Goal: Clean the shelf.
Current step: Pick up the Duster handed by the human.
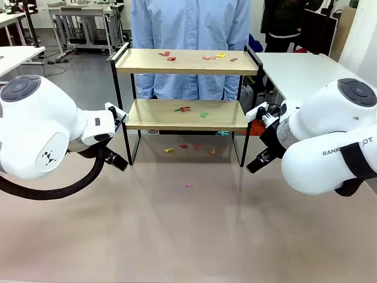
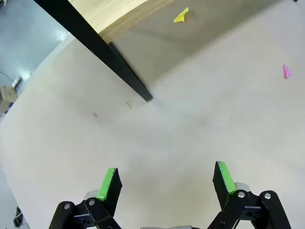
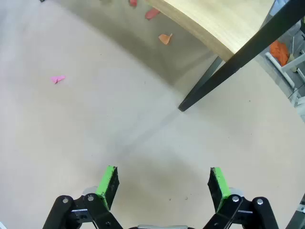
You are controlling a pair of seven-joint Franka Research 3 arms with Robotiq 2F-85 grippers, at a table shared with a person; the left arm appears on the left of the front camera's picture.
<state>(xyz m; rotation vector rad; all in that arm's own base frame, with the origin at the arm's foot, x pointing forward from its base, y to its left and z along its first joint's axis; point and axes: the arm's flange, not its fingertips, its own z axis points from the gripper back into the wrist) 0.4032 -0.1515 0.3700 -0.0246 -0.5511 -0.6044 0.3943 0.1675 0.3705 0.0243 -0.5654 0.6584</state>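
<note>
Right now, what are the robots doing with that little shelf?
Nothing is being handled yet. The two robot arms sit either side of the shelf, with the left tool and the right tool both open and empty above the table. Little coloured paper scraps lie on both its boards and on the table under it, and one pink scrap lies nearer the robot. A person in a blue shirt stands behind the shelf.
</note>
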